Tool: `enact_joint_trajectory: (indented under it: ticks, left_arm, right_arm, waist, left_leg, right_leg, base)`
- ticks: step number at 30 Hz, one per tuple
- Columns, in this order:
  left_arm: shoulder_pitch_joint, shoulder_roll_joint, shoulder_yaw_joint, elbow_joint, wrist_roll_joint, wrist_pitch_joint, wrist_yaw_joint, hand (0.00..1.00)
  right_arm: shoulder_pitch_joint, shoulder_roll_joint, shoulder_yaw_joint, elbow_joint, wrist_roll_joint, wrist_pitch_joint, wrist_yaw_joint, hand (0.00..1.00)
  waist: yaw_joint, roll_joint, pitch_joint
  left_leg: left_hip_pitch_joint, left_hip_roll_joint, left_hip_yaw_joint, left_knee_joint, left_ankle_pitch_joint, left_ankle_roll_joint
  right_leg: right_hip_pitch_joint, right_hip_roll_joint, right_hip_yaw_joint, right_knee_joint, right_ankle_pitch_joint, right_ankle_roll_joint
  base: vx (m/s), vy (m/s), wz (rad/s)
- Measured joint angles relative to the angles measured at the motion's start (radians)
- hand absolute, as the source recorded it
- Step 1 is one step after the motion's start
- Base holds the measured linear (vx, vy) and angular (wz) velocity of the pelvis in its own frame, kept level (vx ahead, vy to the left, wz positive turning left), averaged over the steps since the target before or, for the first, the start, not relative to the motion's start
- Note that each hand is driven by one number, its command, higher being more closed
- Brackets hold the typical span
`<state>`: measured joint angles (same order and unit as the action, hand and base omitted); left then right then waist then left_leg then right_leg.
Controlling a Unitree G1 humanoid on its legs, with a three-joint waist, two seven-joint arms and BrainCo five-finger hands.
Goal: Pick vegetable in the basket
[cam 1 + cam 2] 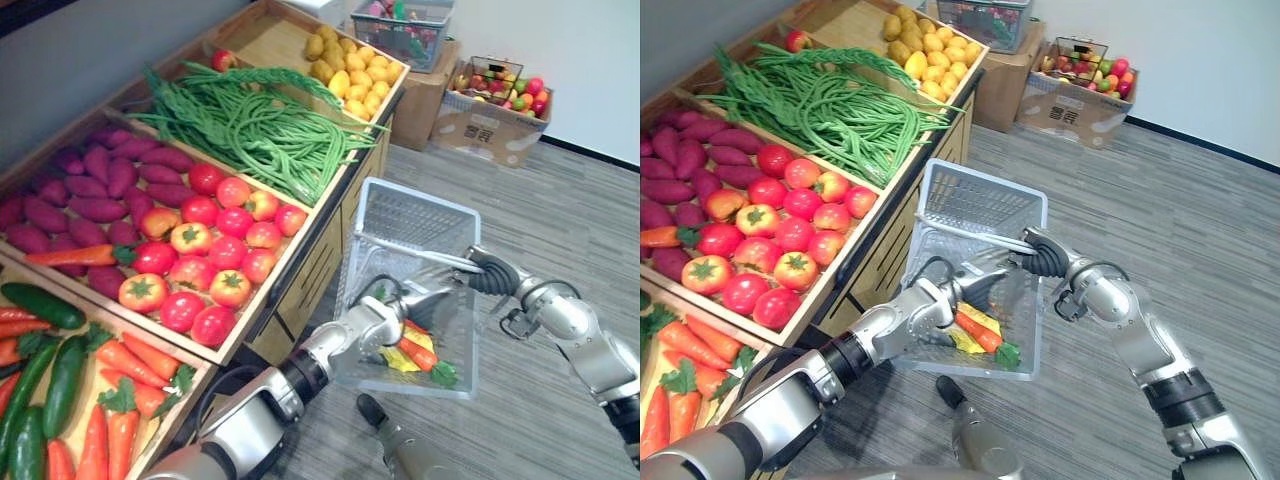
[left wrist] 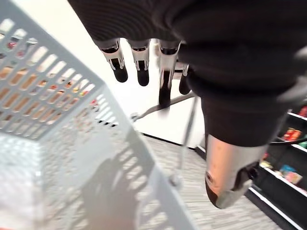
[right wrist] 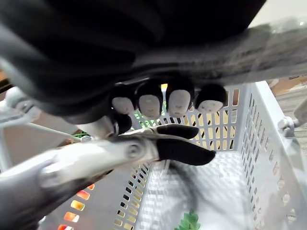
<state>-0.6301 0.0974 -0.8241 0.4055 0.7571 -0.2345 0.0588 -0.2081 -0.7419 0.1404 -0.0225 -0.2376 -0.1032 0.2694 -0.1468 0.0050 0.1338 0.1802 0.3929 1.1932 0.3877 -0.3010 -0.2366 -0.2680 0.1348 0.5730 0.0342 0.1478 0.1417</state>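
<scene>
1. A carrot (image 1: 418,354) lies on the floor of the basket (image 1: 420,195) at lower centre, touching a yellow vegetable (image 1: 398,361).
2. The left hand (image 1: 975,288) hovers above them, fingers straight and empty.
3. The right hand (image 1: 1040,252) is curled round the basket's wire handle.
4. This looks like the gap between picks. The next move would lift the left arm clear of the rim and reach for the loose carrots (image 1: 130,375) at lower left.

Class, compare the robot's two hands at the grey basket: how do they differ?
The left hand has straight fingers and holds nothing; the right hand is curled round the handle of the basket. The left hand reaches inside above a carrot; the right hand is at its edge. Both are at the same basket.
</scene>
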Motion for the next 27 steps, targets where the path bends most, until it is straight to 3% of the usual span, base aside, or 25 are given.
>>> enact_joint_trajectory:
  ticks: [2, 6, 11, 13, 20, 27]
  left_arm:
    - [0.031, -0.001, -0.050, -0.100, -0.045, -0.029, -0.014, 0.00]
    - [0.075, 0.013, -0.072, -0.210, -0.128, -0.029, -0.039, 0.00]
    - [0.135, 0.021, -0.193, -0.493, -0.243, -0.151, -0.051, 0.00]
    - [0.158, 0.025, -0.201, -0.530, -0.278, -0.174, -0.065, 0.00]
    - [0.193, 0.083, -0.186, -0.609, -0.325, -0.169, -0.063, 0.00]
    - [0.230, 0.114, -0.135, -0.682, -0.363, -0.169, -0.050, 0.00]
  right_arm:
    - [0.028, 0.041, -0.056, 0.022, -0.001, 0.000, -0.004, 1.00]
    - [0.061, 0.134, -0.131, 0.115, -0.010, 0.001, -0.047, 1.00]
    - [0.061, 0.219, -0.239, 0.283, -0.080, 0.039, -0.120, 1.00]
    - [0.062, 0.244, -0.271, 0.331, -0.090, 0.055, -0.146, 1.00]
    - [0.086, 0.306, -0.401, 0.449, -0.117, 0.077, -0.204, 1.00]
    - [0.137, 0.354, -0.560, 0.583, -0.107, 0.079, -0.245, 1.00]
  waist:
    - [0.002, 0.000, 0.000]
    - [0.016, 0.000, 0.000]
    - [0.047, 0.001, -0.001]
    - [0.050, 0.003, -0.002]
    - [0.075, 0.012, -0.008]
    - [0.123, 0.022, -0.019]
  left_leg:
    - [-0.015, -0.002, -0.027, 0.001, -0.001, 0.005]
    - [-0.045, 0.002, -0.083, 0.016, -0.002, 0.019]
    - [-0.097, 0.015, -0.156, 0.044, -0.003, 0.031]
    - [-0.116, 0.019, -0.179, 0.056, -0.006, 0.036]
    - [-0.187, 0.017, -0.293, 0.076, -0.002, 0.064]
    - [-0.257, -0.016, -0.431, 0.065, 0.019, 0.095]
  right_leg:
    - [0.002, -0.014, -0.026, 0.000, 0.000, 0.000]
    - [0.004, -0.037, -0.073, -0.001, -0.001, 0.000]
    - [0.005, -0.064, -0.135, -0.004, -0.001, 0.000]
    - [0.005, -0.073, -0.156, -0.005, -0.001, 0.000]
    - [0.013, -0.114, -0.248, -0.005, -0.001, 0.000]
    - [0.040, -0.171, -0.375, -0.007, -0.007, -0.007]
  base:
    - [-0.07, -0.016, 0.39]
    - [-0.06, -0.019, 0.36]
    - [-0.06, -0.023, 0.40]
    - [-0.05, -0.008, 0.33]
    - [-0.05, 0.001, 0.41]
    - [-0.06, -0.001, 0.55]
